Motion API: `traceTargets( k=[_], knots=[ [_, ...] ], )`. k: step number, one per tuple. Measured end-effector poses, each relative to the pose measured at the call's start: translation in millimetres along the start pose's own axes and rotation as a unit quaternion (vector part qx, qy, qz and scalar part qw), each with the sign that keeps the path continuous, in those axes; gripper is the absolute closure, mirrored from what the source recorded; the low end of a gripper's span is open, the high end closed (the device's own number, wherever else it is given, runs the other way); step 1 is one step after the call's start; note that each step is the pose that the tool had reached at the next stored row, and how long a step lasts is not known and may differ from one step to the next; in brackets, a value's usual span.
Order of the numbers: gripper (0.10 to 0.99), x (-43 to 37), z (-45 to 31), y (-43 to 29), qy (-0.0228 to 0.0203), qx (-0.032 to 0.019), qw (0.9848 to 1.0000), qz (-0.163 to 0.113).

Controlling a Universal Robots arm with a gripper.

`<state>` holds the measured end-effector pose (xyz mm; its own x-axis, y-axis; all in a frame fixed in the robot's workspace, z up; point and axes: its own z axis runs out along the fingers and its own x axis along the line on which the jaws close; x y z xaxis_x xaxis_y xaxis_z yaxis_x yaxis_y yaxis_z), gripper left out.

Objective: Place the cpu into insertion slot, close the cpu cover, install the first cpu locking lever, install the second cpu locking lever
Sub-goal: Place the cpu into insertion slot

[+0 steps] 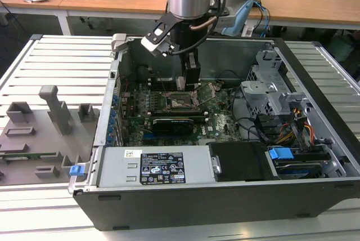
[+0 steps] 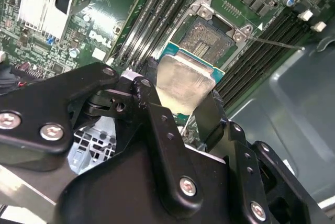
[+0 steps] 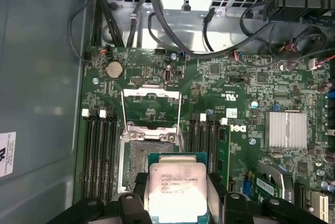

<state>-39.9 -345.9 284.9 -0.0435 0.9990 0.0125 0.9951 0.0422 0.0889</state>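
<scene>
My gripper (image 2: 180, 96) is shut on the cpu (image 2: 184, 84), a small square chip with a pale silver face and a green rim; one black finger (image 2: 152, 114) presses on each side. In the first wrist view the cpu (image 3: 177, 188) hangs above the board, overlapping one corner of the insertion slot (image 3: 137, 157), which lies open with its dark centre bare. The cpu cover (image 3: 151, 92) is swung up off the slot. A thin lever rod (image 2: 275, 41) sticks out from the insertion slot (image 2: 209, 38). In the exterior view the gripper (image 1: 188, 85) hovers just over the slot (image 1: 179, 102).
The green board (image 1: 216, 120) lies inside an open computer case (image 1: 315, 83). Black memory slots (image 3: 99, 153) flank the socket, with a finned heatsink (image 3: 285, 130) nearby. Cables (image 3: 172, 30) and a drive cage (image 1: 270, 92) crowd one side. A grey fixture tray (image 1: 39, 134) sits at the exterior view's left.
</scene>
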Motion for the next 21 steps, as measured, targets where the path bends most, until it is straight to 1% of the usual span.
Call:
traceTargets(
  k=[2,6,9,11,13,17,21],
  knots=[
    [0.557,0.0,4.6,-0.5,-0.0002,0.0,1.0,0.0],
    [0.557,-0.1,7.3,-0.9,-0.0002,0.0,1.0,0.0],
    [0.557,-0.1,11.3,-1.2,-0.0001,0.0,1.0,0.0],
    [0.557,0.4,16.6,-1.8,-0.0002,0.0,1.0,0.0],
    [0.557,2.9,20.9,-2.0,-0.0002,0.0,1.0,0.001],
    [0.557,3.6,24.4,-2.2,-0.0012,0.0,0.9999,0.011],
    [0.557,3.6,26.1,-2.4,-0.0011,0.0,0.9999,0.011]
  ],
)
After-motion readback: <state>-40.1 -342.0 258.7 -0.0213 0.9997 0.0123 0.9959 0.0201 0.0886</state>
